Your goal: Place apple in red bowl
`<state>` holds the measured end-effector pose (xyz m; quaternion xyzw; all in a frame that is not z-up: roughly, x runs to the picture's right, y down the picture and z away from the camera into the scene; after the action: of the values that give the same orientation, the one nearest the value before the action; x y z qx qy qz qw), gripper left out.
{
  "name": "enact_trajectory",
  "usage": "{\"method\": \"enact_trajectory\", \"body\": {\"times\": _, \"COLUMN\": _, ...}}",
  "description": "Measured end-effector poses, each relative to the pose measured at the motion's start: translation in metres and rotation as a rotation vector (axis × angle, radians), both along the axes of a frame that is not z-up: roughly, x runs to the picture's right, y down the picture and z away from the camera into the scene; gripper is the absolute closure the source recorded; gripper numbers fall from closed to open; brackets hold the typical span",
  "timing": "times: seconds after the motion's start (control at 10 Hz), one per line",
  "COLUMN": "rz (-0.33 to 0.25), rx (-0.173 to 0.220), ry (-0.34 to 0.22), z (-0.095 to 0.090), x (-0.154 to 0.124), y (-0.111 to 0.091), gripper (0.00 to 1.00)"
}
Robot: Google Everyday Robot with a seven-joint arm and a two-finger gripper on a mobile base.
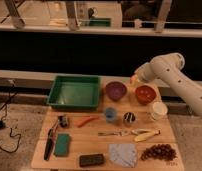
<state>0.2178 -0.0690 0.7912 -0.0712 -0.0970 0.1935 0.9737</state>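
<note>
The apple [133, 79] shows as a small yellowish-orange spot at the tip of my gripper [135, 78], held in the air above the table. The gripper hangs over the gap between the purple bowl [115, 90] and the red bowl [145, 93], just above the red bowl's left rim. The white arm reaches in from the right. The red bowl sits at the back right of the wooden table [94, 137] and looks empty.
A green tray [75, 78] stands at the back left. A white paper cup [158, 110], a banana [145, 135] and dark grapes [157, 151] lie on the right. A blue cup [110, 114], a can [129, 118], a sponge [62, 144] and a cloth [123, 153] are spread across the front.
</note>
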Motion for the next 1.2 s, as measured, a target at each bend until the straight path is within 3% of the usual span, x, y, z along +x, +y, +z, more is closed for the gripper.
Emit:
{"method": "enact_trajectory", "body": {"times": 0.3, "rz": 0.03, "rx": 0.0, "ry": 0.04, "z": 0.003, "x": 0.016, "y": -0.007, "gripper": 0.94}}
{"method": "enact_trajectory", "body": {"times": 0.5, "rz": 0.045, "rx": -0.003, "ry": 0.085, "z": 0.004, "x": 0.044, "y": -0.01, "gripper": 0.94}}
{"method": "enact_trajectory", "body": {"times": 1.2, "rz": 0.046, "rx": -0.017, "ry": 0.132, "z": 0.004, "x": 0.055, "y": -0.007, "gripper": 0.94}}
